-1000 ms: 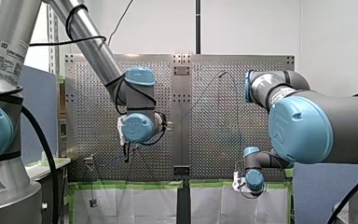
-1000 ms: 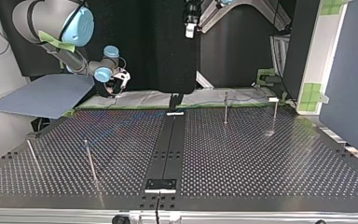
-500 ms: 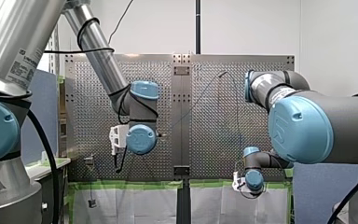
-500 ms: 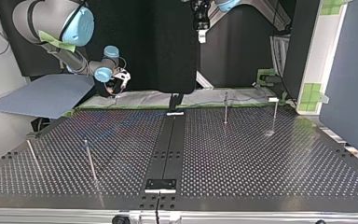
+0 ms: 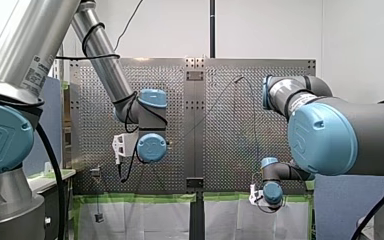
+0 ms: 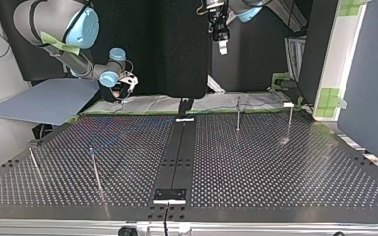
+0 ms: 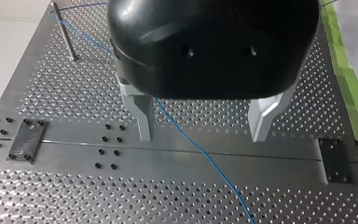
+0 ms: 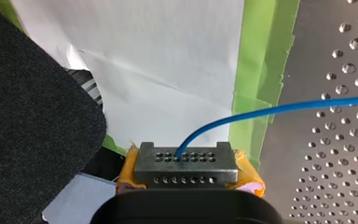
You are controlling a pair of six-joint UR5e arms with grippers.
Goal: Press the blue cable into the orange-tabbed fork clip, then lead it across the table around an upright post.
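Blue cable (image 8: 270, 109) sits pinched in my right claw (image 8: 186, 163) just off the surface (image 8: 335, 140) edge, its end hidden; my left claw (image 7: 203, 135) hangs wide above it, cable cut off beyond a post (image 7: 64, 32).

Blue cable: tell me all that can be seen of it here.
The blue cable is thin and flexible. One end is clamped in my right gripper, from which it arcs out over the perforated table. Further on it runs beneath my left gripper, whose open fingers do not touch it, toward an upright post.
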